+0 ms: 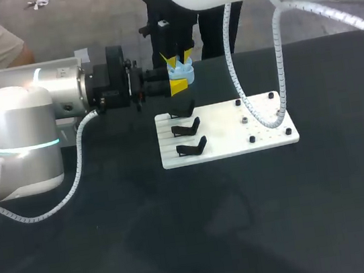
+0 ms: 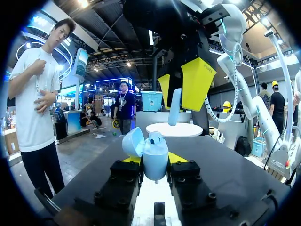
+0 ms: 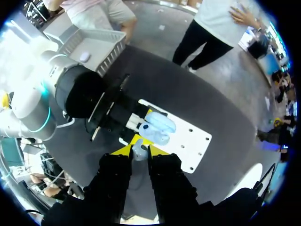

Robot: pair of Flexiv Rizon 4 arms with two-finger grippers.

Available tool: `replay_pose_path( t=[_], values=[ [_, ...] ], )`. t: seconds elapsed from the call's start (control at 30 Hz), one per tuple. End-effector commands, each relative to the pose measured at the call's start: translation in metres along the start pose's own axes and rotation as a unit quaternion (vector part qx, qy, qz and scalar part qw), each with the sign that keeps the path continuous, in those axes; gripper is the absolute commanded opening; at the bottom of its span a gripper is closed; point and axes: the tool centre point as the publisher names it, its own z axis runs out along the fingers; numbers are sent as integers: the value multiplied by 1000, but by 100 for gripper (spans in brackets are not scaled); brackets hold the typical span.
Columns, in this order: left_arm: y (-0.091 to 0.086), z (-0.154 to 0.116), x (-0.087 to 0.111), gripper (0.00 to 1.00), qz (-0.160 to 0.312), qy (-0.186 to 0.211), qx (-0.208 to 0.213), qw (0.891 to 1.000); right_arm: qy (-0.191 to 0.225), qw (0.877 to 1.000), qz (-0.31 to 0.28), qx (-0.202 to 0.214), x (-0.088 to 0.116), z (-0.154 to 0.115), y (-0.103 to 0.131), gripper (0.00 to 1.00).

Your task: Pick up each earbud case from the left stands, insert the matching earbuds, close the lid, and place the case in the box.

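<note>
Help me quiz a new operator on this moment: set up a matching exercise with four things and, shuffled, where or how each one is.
1 earbud case
2 loose earbud
3 black stands
4 white board

A flat on the dark table
B lid open, clamped in the left pincer
C empty, on the board
D held by the right pincer above the case

Pairs: 1-B, 2-D, 3-C, 4-A

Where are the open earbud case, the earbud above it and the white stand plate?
open earbud case [image 2: 156,162], left wrist view, on its lower shell.
earbud [image 2: 175,107], left wrist view, on its stem.
white stand plate [image 1: 225,140], head view, on a bare patch.
</note>
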Motion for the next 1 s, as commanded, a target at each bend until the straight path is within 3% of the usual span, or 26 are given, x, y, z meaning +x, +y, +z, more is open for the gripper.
replay_pose_path(
  t=[0.03,1.0],
  values=[
    [-2,0,1,0,2,-2,-3,1000,6,1000,-3,0,-6,2,0,0],
    [-2,0,1,0,2,-2,-3,1000,4,1000,-6,10,-12,17,-5,0]
  ],
)
